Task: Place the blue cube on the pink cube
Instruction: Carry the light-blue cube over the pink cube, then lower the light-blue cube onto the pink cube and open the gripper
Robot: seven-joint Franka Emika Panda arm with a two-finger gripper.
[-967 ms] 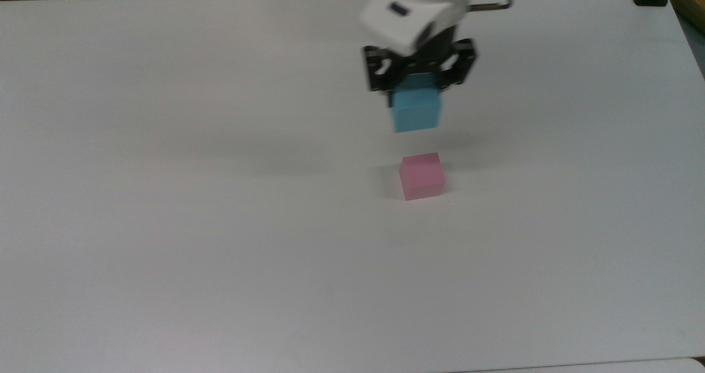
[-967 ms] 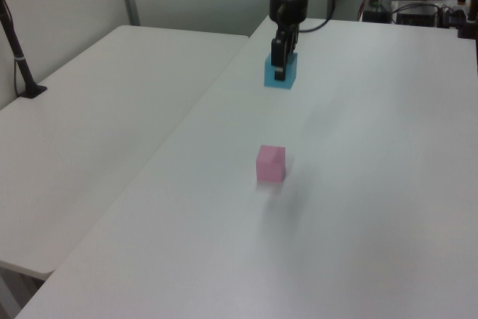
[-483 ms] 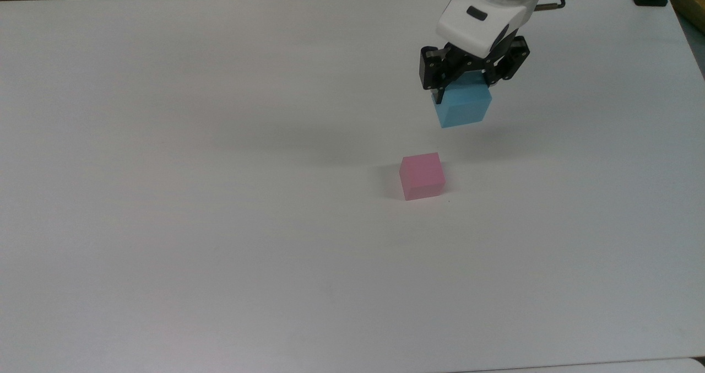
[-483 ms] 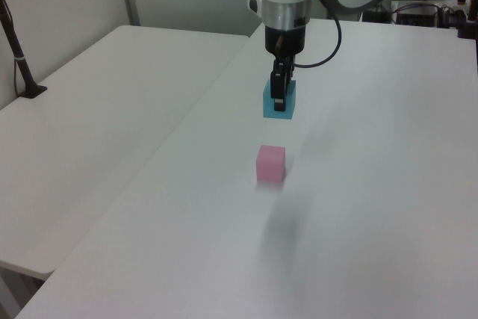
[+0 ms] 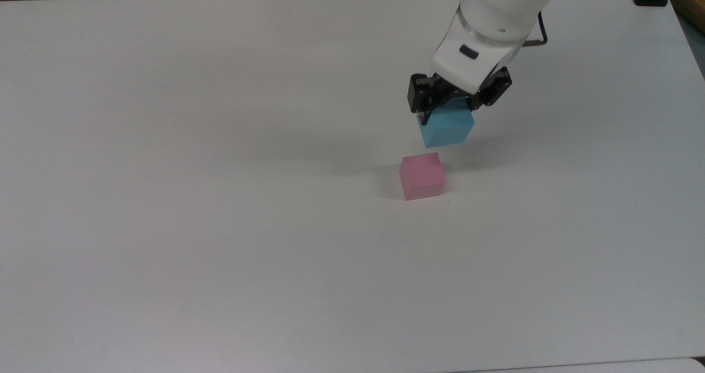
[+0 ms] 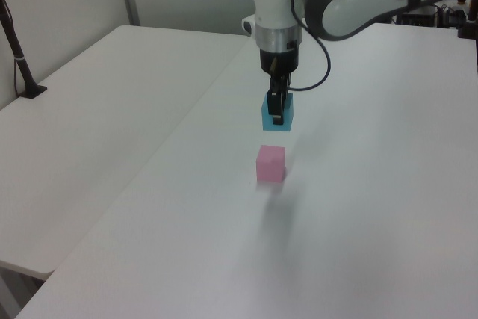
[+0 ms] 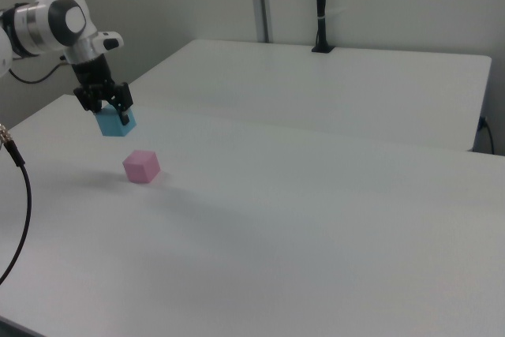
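Nearer now than half a second ago, the blue cube hangs pinched in the jaws of the gripper, held off the white counter, the pink cube just below-left in the top view.

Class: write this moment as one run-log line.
gripper: shut on blue cube | blue cube: airborne, not yet above pink cube | pink cube: on table, untouched
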